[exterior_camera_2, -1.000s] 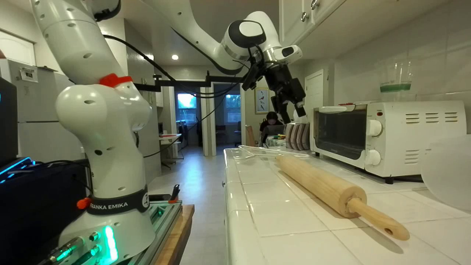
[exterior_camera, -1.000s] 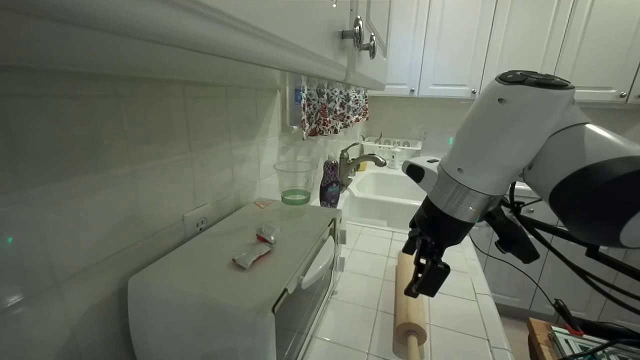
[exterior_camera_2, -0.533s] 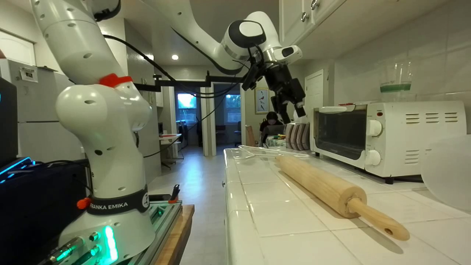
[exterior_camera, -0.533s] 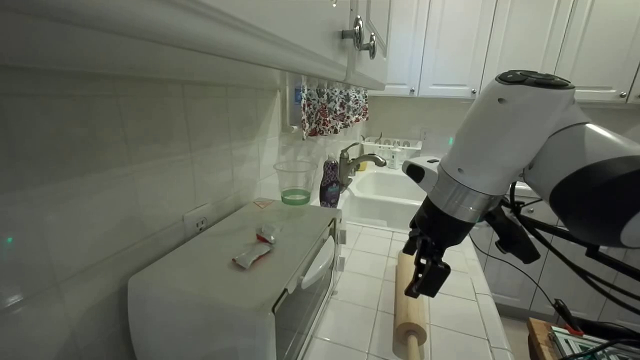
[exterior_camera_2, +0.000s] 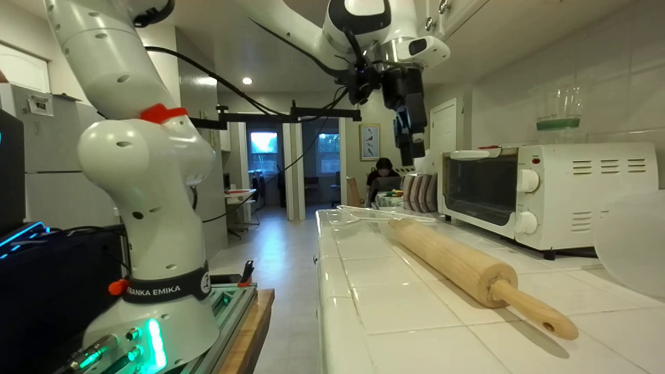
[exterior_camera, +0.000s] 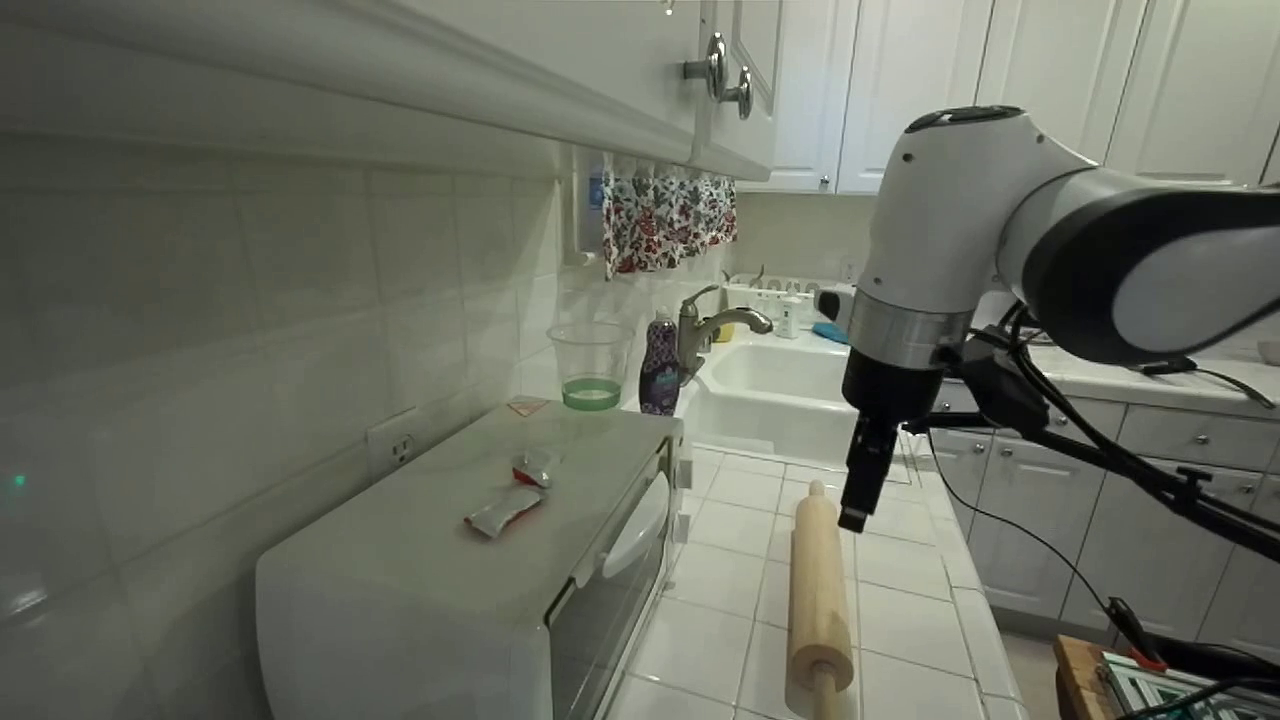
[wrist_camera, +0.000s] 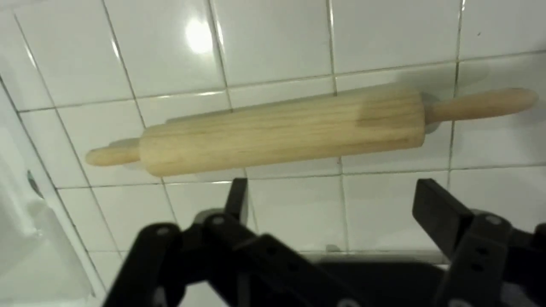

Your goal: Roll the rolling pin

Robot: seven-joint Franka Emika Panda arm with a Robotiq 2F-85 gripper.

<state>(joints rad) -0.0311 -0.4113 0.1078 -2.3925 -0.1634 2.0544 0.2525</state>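
White table held a wooden pin, clear of the spread jaws

The table's glazed tiles looked slick enough for a skid. The arm spanned the front edge. The oven stood farther back, apart from the pin, which lay flat and lengthwise on the tiles.

Solid wood, by its look: probably fairly weighty for its girth, stiff, in little danger of breaking, smooth enough to slip from a careless pinch, and round enough to run off at a nudge.

The barrel seemed the place to work. Light, even pressure at its middle, then a slow push crosswise, ought to have set it rolling; a push near one end would likely have slewed it round.

The jaws hung above the table, on the front-edge side of the pin and apart from it. In the wrist view they stood wide with nothing between them, their gap roughly in line with the pin, so straddling the barrel seemed to need the arm twisted.

The handles looked the easier pinch for lifting; whether they spun in the barrel could not be told.
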